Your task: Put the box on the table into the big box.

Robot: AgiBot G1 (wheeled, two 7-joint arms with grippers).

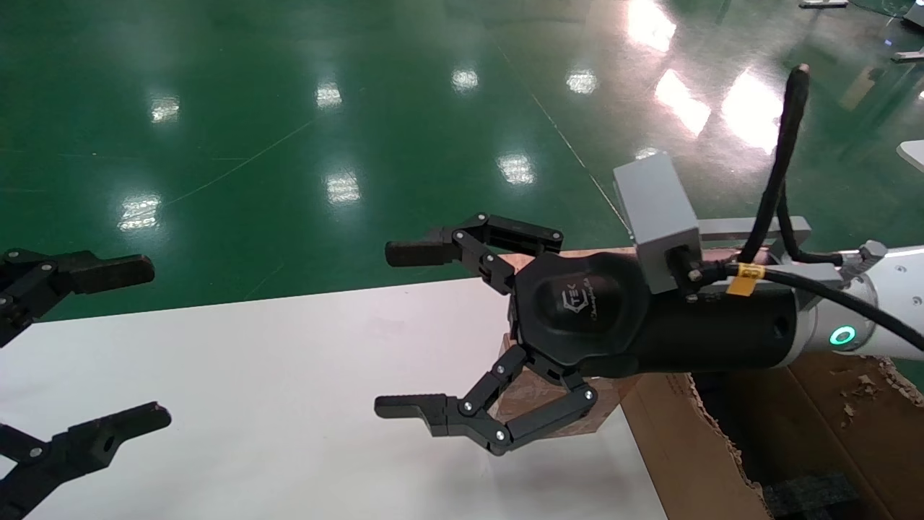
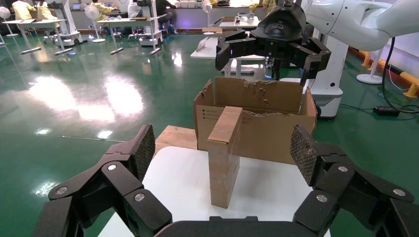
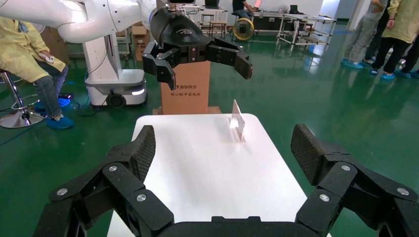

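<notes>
Box (image 2: 225,157): stands upright on the table (image 1: 253,375), near the edge closest to the big box (image 2: 257,121), apart from both claws.
Big box: beside the table's end, torn rim, black foam (image 1: 808,498) inside.
Right gripper (image 1: 404,332): fingers spread wide, holding nothing, hanging over the table above the box.
Left gripper (image 1: 123,343): fingers spread wide, empty, over the table's other end, facing the box.

the box (image 1: 530,393) mostly behind right gripper (image 1: 404,332)
</notes>
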